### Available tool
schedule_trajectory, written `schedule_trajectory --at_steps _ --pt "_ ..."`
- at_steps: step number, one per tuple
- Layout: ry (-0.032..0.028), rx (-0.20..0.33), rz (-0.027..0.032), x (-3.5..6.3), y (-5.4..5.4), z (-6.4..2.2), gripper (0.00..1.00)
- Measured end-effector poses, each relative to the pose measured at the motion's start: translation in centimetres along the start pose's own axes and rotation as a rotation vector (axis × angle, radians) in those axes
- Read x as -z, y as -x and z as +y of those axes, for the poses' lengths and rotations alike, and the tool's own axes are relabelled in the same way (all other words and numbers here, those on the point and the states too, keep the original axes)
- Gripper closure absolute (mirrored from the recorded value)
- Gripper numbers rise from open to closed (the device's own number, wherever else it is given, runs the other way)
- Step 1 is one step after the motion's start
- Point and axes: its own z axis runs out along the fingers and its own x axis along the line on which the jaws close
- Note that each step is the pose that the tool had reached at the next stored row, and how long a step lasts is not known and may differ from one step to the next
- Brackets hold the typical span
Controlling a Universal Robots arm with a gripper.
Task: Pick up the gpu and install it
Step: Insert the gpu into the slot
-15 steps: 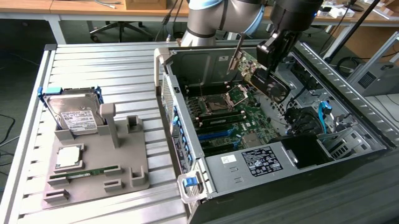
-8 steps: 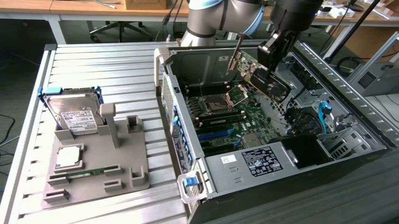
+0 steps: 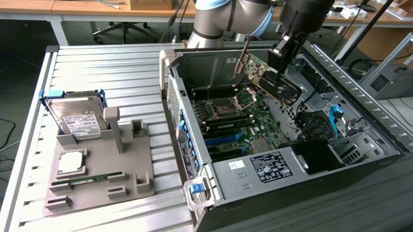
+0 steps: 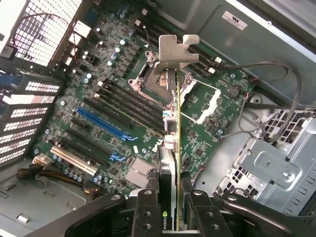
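Note:
My gripper is shut on the gpu, a dark card with a round fan and a silver bracket at its end. The card hangs tilted inside the open computer case, above the green motherboard and clear of it. In the wrist view the gpu appears edge-on, clamped between the black fingers of the gripper, its bracket pointing away from them. The motherboard lies beneath it, with a long blue slot to one side of the card.
On the exterior view's left, a grey fixture on the slatted table holds a hard drive, a processor chip and a green memory stick. Drive cages and blue cables crowd the case's right side; cables run near the card.

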Motion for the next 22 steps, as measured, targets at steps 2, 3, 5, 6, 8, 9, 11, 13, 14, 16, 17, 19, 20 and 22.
schedule_trajectory --at_steps 2,3,5,6,8,9,11,13,14,16,17,19,20,22 --pt "0.0004 0.014 -0.0005 0.0 0.0 0.0 0.73" --pt "0.0006 0.02 -0.0008 -0.01 0.0 0.0 0.73" --pt "0.001 0.034 -0.0013 -0.01 0.0 0.0 0.73" --pt "0.0011 0.038 -0.0015 -0.01 0.0 0.0 0.73" --pt "0.0014 0.047 -0.0019 -0.02 0.0 0.0 0.73" --pt "0.0016 0.055 -0.0023 -0.02 0.0 0.0 0.73" --pt "0.0018 0.064 -0.0026 -0.02 0.0 0.0 0.73" --pt "0.0022 0.074 -0.003 -0.03 0.0 0.0 0.73" --pt "0.0022 0.078 -0.0032 -0.02 0.0 0.0 0.73" --pt "0.0025 0.089 -0.0036 -0.03 0.0 0.0 0.73" --pt "0.0028 0.095 -0.0039 -0.03 0.0 0.0 0.73" --pt "0.003 0.105 -0.0042 -0.03 0.0 0.0 0.73" --pt "0.0032 0.111 -0.0045 -0.03 0.0 0.0 0.73" --pt "0.0035 0.121 -0.0049 -0.03 0.0 0.0 0.73"
